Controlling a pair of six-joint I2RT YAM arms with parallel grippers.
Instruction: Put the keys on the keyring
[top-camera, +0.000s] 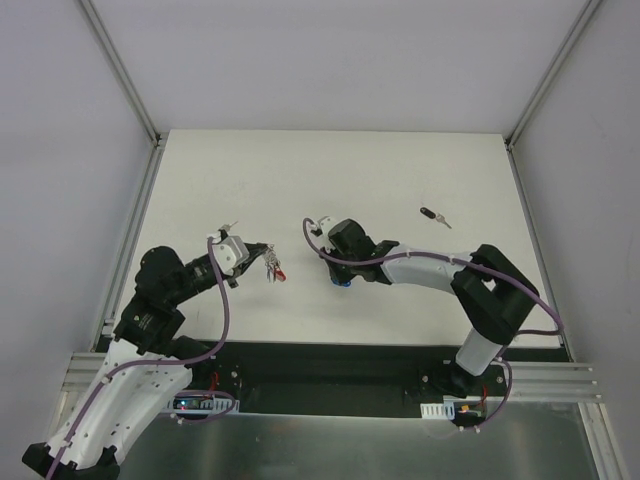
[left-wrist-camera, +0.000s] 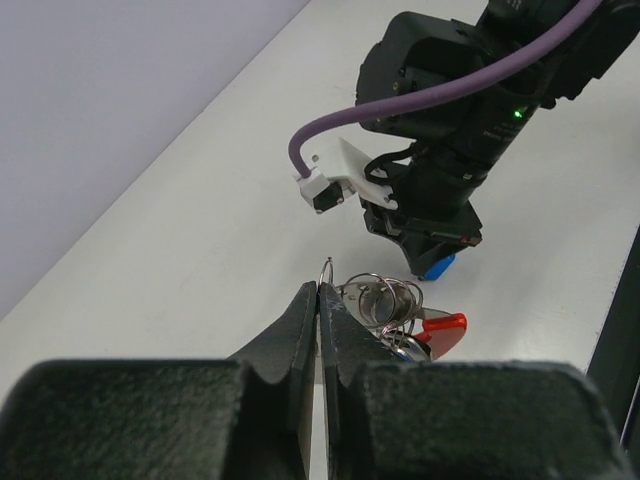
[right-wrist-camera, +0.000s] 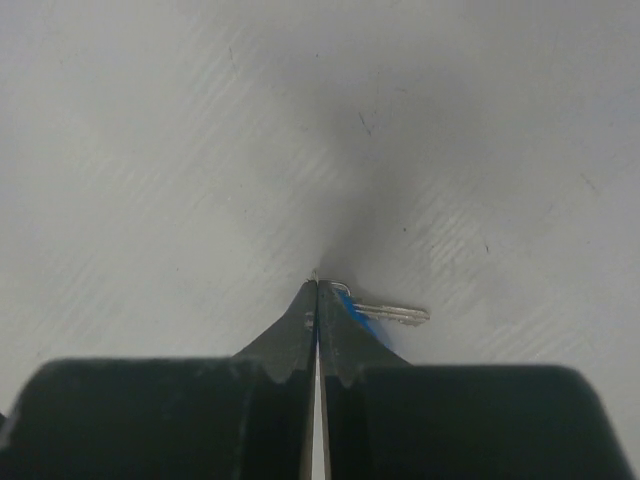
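Left fingers (left-wrist-camera: 300, 330) pinch keyring (left-wrist-camera: 385, 300) by its ring; right fingers (right-wrist-camera: 290, 330) clenched at blue key (right-wrist-camera: 390, 314) on desk (right-wrist-camera: 150, 150), hold unclear. Likely step: picking key. Next: open right fingers.

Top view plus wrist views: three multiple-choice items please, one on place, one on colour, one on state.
1. The left gripper is: A wide open; B shut on the keyring; C out of view.
2. Head colour of the key at the tip of the right gripper: A blue; B red; C green.
3. The black key lies: A in the left gripper; B on the keyring; C alone on the table.
B: it pinches a metal ring. A: blue shows beside the tip. C: nothing touches it.
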